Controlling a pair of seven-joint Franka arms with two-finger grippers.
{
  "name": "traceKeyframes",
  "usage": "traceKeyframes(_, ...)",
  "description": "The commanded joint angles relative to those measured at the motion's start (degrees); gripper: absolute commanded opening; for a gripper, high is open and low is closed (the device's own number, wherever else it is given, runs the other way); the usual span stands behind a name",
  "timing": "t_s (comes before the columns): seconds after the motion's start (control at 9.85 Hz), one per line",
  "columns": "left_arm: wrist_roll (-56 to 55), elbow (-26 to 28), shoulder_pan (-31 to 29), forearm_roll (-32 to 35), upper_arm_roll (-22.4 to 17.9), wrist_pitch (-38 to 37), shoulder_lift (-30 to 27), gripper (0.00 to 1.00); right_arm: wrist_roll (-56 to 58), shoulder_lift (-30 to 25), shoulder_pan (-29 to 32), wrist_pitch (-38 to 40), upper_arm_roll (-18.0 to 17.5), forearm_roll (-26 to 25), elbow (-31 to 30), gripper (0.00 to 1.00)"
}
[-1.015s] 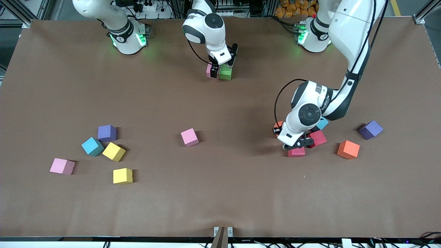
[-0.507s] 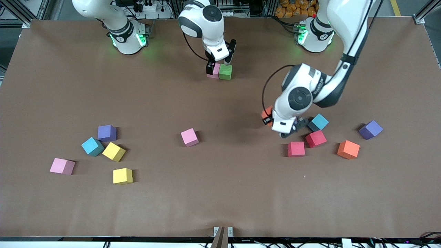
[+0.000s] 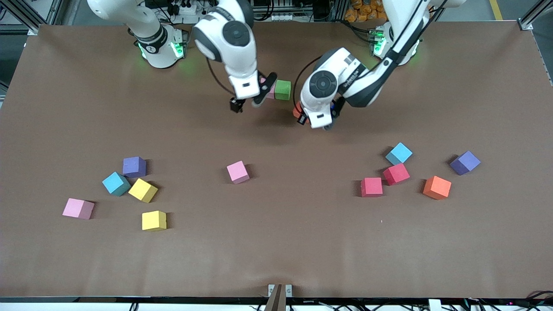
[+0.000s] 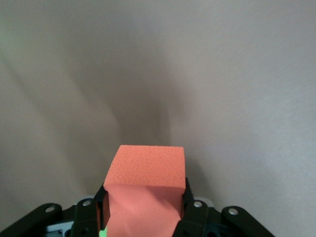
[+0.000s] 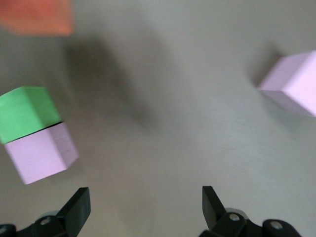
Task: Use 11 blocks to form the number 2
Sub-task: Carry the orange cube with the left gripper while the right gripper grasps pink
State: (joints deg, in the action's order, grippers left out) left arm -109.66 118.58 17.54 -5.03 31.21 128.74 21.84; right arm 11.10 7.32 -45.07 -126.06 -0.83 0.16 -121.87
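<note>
A brown worktop (image 3: pixel 276 242) carries scattered foam cubes. Nearest the front camera, toward the right arm's end, lie a yellow cube (image 3: pixel 154 220) and a pink cube (image 3: pixel 77 208). Just farther sit a 2nd yellow (image 3: pixel 142 190), a blue cube (image 3: pixel 116 183) and a purple cube (image 3: pixel 134 166). A lone pink cube (image 3: pixel 238 172) rests near the middle.

Toward the left arm's end lie 2 red cubes (image 3: pixel 371 187) (image 3: pixel 396 173) beside each other, an orange cube (image 3: pixel 436 187), a 2nd blue (image 3: pixel 398 153) and a 2nd purple (image 3: pixel 465 162).

Farther up, the left gripper (image 3: pixel 312 119) hangs over bare worktop, its fingers clenched on an orange block (image 4: pixel 145 190). The right gripper (image 3: pixel 247 103) hovers over the worktop with fingers spread, gripping nothing.

Farthest from the camera, a green cube (image 3: pixel 282 90) and a pink one (image 5: pixel 42 153) touch side by side, the only start of the number 2.
</note>
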Motion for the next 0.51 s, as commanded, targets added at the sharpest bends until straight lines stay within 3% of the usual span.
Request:
traceKeyframes(0.0,-8.0,8.1,-1.9,-1.9,3.0,8.2,-3.1,0.0,2.6,-0.6,7.9,0.9,-0.8,-0.9,1.3,1.0)
traceKeyframes(0.3,-15.0,11.6,-2.4,-2.3,4.2,10.4,-4.2,0.0,1.9,1.5,16.0,-3.1,-0.8,0.0,2.9,1.0)
traceKeyframes(0.41,-16.7,11.7,-3.6,-5.3,4.2,10.8,-4.2,0.0,1.8,3.0,18.5,-6.6,-0.9,0.2,3.6,1.0)
